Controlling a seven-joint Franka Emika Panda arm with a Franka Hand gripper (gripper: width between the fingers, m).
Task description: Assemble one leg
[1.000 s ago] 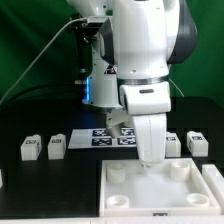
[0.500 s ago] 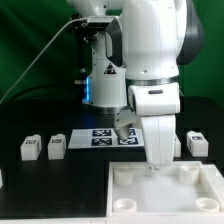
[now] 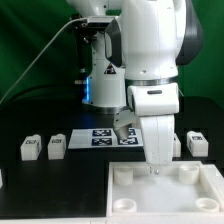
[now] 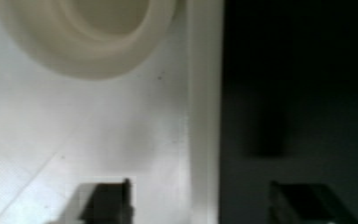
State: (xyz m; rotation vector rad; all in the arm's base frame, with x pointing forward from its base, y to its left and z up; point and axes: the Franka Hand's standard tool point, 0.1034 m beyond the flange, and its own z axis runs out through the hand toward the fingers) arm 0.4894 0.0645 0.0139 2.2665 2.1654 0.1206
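Two white legs with marker tags stand at the exterior view's left (image 3: 29, 149) (image 3: 56, 146). A third leg (image 3: 196, 142) stands at its right, and another white post (image 3: 175, 144) is half hidden behind my arm. My gripper (image 3: 153, 168) points down at the back edge of the wide white board with round sockets (image 3: 165, 195). In the wrist view the gripper (image 4: 202, 203) is open and holds nothing. One finger (image 4: 105, 200) is over the white board (image 4: 69, 130), the other over the black table. A round socket (image 4: 91, 35) lies just ahead.
The marker board (image 3: 100, 138) lies flat on the black table behind the gripper, between the leg groups. The arm's base and a cable stand at the back. A small white piece (image 3: 2, 178) shows at the left edge.
Since a second ago the gripper has moved toward the exterior view's right, and the socketed board sits slightly further right. The gripper has also opened partway.
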